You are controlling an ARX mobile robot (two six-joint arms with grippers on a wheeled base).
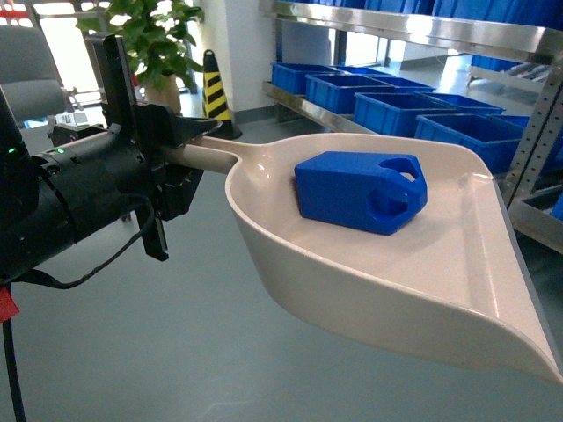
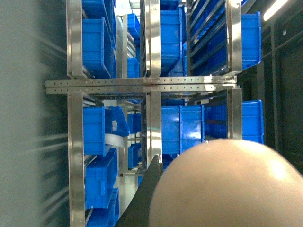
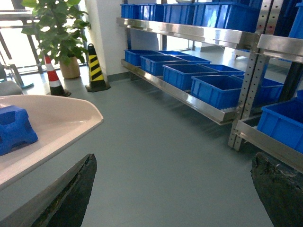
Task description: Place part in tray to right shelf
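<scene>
With the left hand (image 1: 180,163) pinching only the handle end of the cream plastic dustpan-shaped tray (image 1: 457,290) and the right hand spread empty, any tilt could slide the loose bright-blue plastic block part (image 1: 361,192) off before reaching the stainless-steel right shelf (image 1: 413,31).

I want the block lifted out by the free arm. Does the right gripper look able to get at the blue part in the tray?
Probably yes. The right gripper is open and holds nothing, and the part lies uncovered in the tray, just to that gripper's left. Nothing shows between them, though the tray's raised side would need clearing.
</scene>
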